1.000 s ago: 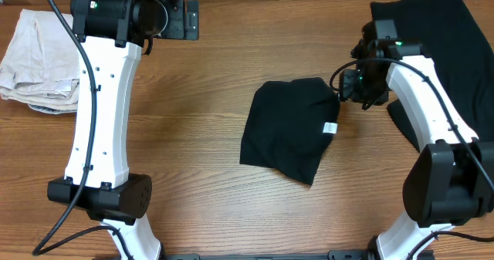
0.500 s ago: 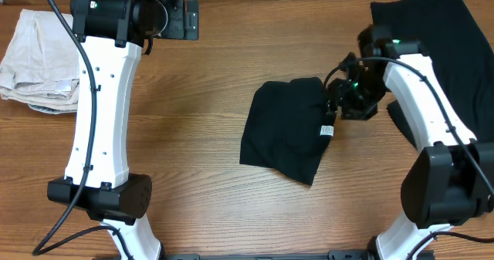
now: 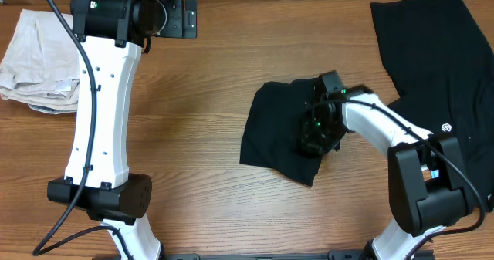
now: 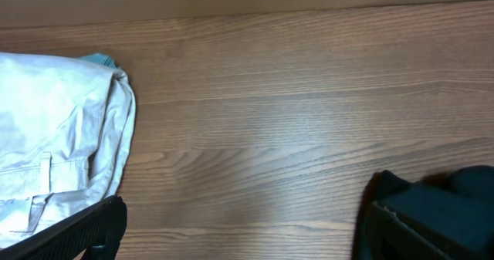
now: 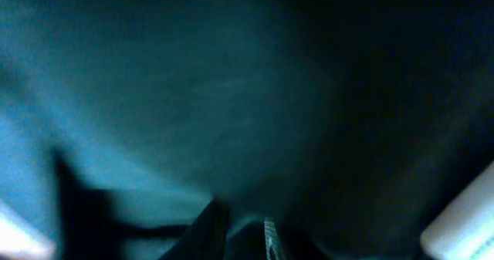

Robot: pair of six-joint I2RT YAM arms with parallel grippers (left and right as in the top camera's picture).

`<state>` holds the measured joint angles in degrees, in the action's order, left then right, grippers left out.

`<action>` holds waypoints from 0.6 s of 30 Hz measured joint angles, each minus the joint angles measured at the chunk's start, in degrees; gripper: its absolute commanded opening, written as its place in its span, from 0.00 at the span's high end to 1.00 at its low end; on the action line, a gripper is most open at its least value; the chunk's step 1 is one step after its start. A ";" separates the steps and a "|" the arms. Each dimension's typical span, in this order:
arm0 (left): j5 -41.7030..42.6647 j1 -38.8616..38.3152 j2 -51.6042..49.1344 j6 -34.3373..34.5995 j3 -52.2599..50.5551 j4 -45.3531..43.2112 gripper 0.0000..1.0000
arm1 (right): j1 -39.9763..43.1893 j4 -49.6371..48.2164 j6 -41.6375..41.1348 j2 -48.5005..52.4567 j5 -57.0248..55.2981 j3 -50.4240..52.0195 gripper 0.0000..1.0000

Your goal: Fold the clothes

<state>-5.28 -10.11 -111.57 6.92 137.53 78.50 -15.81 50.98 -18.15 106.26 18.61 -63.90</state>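
Right now the folded black T-shirt (image 3: 274, 129) lies a little right of the middle of the wooden table (image 3: 201, 136), and the right gripper (image 3: 315, 130) is down on its right-hand part, covering that edge in the overhead view. From the right wrist camera, dark fabric fills nearly the whole picture and the two fingertips (image 5: 210, 223) sit close together at the bottom edge, pressed into the cloth; whether they have a fold pinched between them I cannot tell. More black clothes (image 3: 432, 44) are spread over the table's far right corner, carrying a small white round mark (image 3: 446, 126) too tiny to read. The left gripper (image 4: 247, 227) hangs over bare wood at the far left, jaws spread wide with nothing between them, near a stack of folded pale garments (image 3: 35, 55).
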 measured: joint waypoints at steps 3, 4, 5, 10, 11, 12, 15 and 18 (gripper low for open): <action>-0.15 0.00 0.00 0.00 0.00 -0.07 0.00 | 0.11 -1.95 -2.54 -0.87 -0.92 2.36 0.80; -0.15 -0.02 0.00 0.00 0.00 -0.07 0.00 | 0.13 -1.99 -3.04 -1.07 -1.38 2.54 0.78; -0.15 0.00 0.00 0.00 0.00 -0.07 0.00 | 0.26 -1.97 -3.39 -1.11 -1.62 2.56 0.74; 0.76 -0.02 -0.04 0.00 0.00 -0.04 0.00 | 2.36 -0.70 -3.63 -1.18 -0.39 1.18 0.56; 1.20 0.00 -0.09 -0.02 0.00 -0.02 0.00 | 2.84 0.81 -3.21 -1.16 -0.13 -0.09 0.53; 1.68 -0.02 -0.11 0.00 0.00 0.09 0.00 | 3.34 2.34 -2.89 -1.09 0.15 -1.92 0.45; 4.31 -0.02 -0.70 -0.02 0.00 1.62 0.00 | 4.20 10.67 -0.94 -0.85 1.03 -14.99 0.18; 6.88 -0.02 -1.95 -0.02 0.00 3.45 0.00 | 4.17 15.78 0.07 -0.87 0.96 -28.26 0.00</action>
<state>1.61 -10.13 -113.51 6.90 137.53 81.95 -11.64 66.76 -18.09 105.38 19.57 -92.16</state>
